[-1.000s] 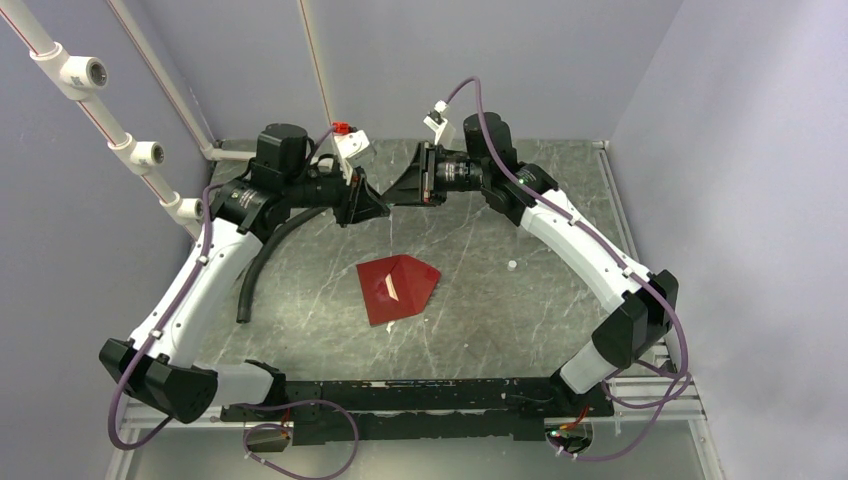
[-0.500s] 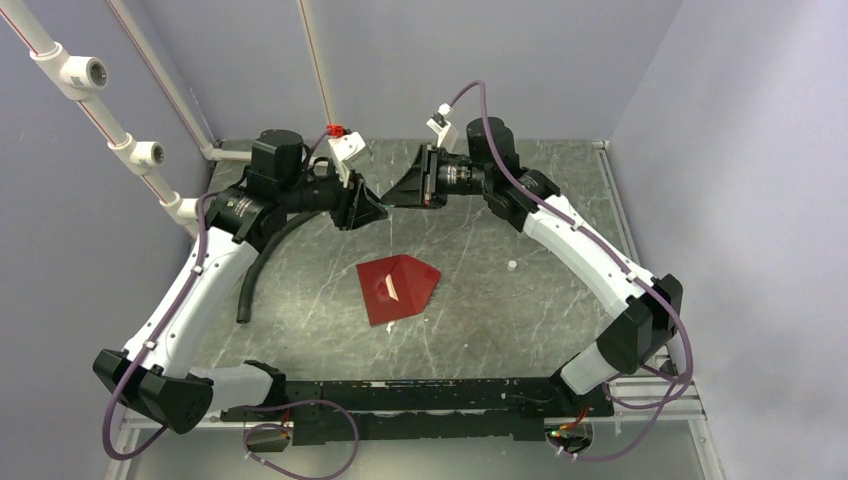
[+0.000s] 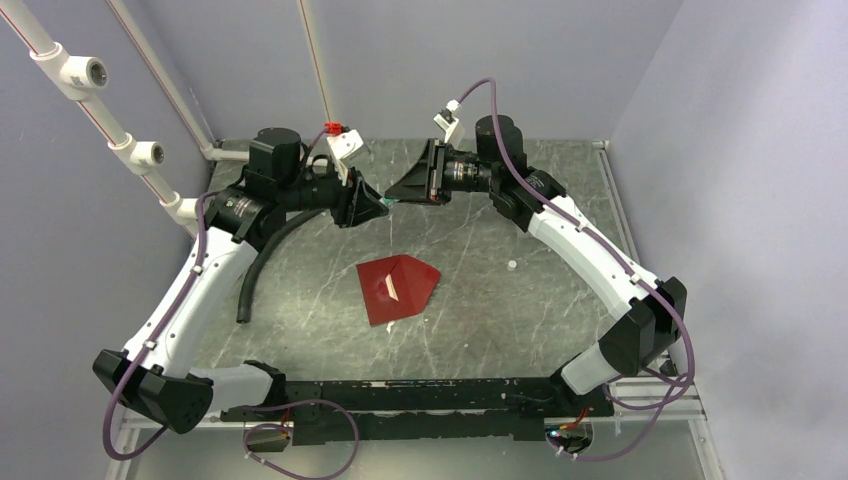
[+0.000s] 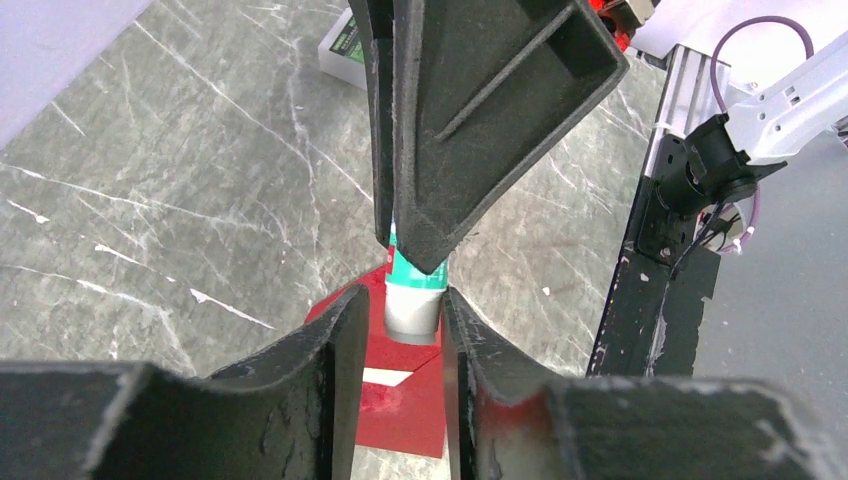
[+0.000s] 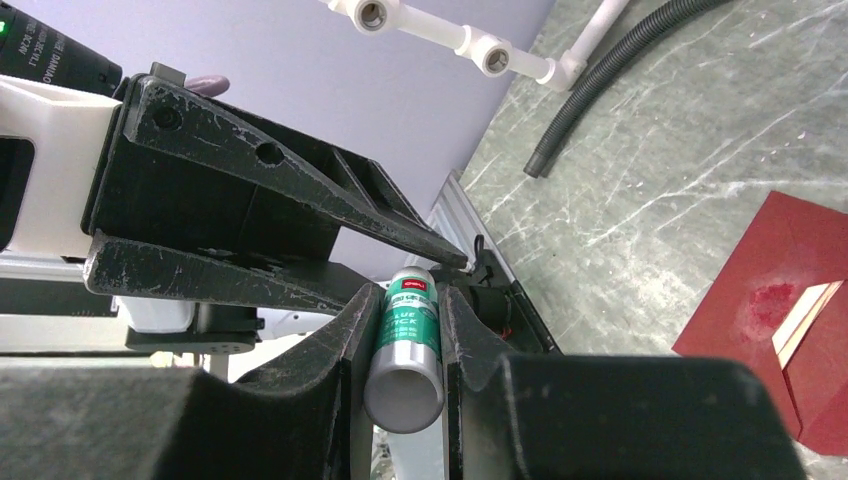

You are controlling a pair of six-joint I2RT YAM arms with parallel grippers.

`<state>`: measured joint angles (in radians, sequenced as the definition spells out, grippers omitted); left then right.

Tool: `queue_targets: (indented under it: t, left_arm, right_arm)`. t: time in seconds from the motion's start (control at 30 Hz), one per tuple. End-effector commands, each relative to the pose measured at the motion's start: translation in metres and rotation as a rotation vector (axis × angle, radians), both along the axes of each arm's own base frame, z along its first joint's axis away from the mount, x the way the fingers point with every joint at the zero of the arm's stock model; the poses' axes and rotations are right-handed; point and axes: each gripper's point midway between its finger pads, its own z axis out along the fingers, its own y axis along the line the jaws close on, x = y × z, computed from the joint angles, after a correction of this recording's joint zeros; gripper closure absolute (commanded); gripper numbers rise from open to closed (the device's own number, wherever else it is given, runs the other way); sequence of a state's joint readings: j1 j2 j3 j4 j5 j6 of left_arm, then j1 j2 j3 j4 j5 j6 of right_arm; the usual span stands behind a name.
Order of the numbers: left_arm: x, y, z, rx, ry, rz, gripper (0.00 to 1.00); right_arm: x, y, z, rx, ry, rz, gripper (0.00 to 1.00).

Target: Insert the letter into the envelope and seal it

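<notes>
The dark red envelope (image 3: 398,288) lies flat mid-table, pointed flap towards the far right. A narrow pale strip (image 3: 393,291) shows on it; the rest of the letter is hidden. The envelope also shows in the left wrist view (image 4: 400,405) and the right wrist view (image 5: 790,290), with a wet smear on it. My two grippers meet tip to tip high above the far table. My right gripper (image 5: 408,320) is shut on a green-and-grey glue stick (image 5: 405,345). My left gripper (image 4: 405,310) is part open round the stick's other end (image 4: 412,305).
A black corrugated hose (image 3: 262,260) curves along the left side of the table. A small white-and-green box (image 4: 345,45) lies on the table. A small white bit (image 3: 511,265) lies right of the envelope. White pipes (image 3: 100,90) run up the left wall.
Both grippers have shifted slightly and the right one has drawn back a little to the right; a sliver of green stick now shows between the tips. The envelope has not moved.
</notes>
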<state>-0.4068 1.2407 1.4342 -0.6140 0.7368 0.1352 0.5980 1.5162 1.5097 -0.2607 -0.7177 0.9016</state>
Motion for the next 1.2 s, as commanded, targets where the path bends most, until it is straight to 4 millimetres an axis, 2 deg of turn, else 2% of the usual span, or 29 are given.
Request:
queue_targets:
  t: [0.0,0.13,0.3,0.4,0.53,0.6,0.77,0.9,0.97,1.17]
  left_arm:
    - [0.008,-0.003,0.009,-0.026,-0.042,-0.005,0.62]
    - [0.007,-0.005,0.006,-0.027,-0.030,-0.021,0.62]
    - [0.007,-0.006,0.003,-0.023,-0.020,-0.032,0.81]
    - [0.006,-0.007,0.004,-0.027,-0.022,-0.038,0.97]
    - [0.008,-0.006,0.005,-0.031,-0.032,-0.026,0.98]
    - [0.009,-0.006,0.005,-0.029,-0.033,-0.018,0.98]
    - [0.008,-0.005,0.004,-0.022,-0.024,-0.020,0.97]
    - [0.003,-0.007,0.006,-0.029,-0.024,-0.051,0.98]
    - [-0.001,-0.007,0.009,-0.034,-0.027,-0.070,0.98]
    - [-0.009,-0.010,0.008,-0.040,-0.011,-0.112,0.97]
  right_arm:
    - [-0.014,-0.001,0.028,0.065,-0.061,0.048,0.97]
    - [-0.015,0.001,0.028,0.068,-0.060,0.054,0.96]
    - [-0.015,0.001,0.030,0.073,-0.066,0.055,0.93]
    - [-0.017,0.001,0.030,0.069,-0.065,0.064,0.84]
    - [-0.019,-0.001,0.025,0.048,-0.065,0.073,0.60]
    - [-0.020,-0.002,0.023,0.041,-0.069,0.080,0.53]
    - [-0.023,-0.003,0.024,0.038,-0.082,0.095,0.50]
    - [-0.024,-0.003,0.023,0.034,-0.089,0.099,0.59]
    - [-0.022,-0.003,0.021,0.028,-0.091,0.093,0.59]
    - [-0.013,-0.002,0.022,0.026,-0.102,0.051,0.50]
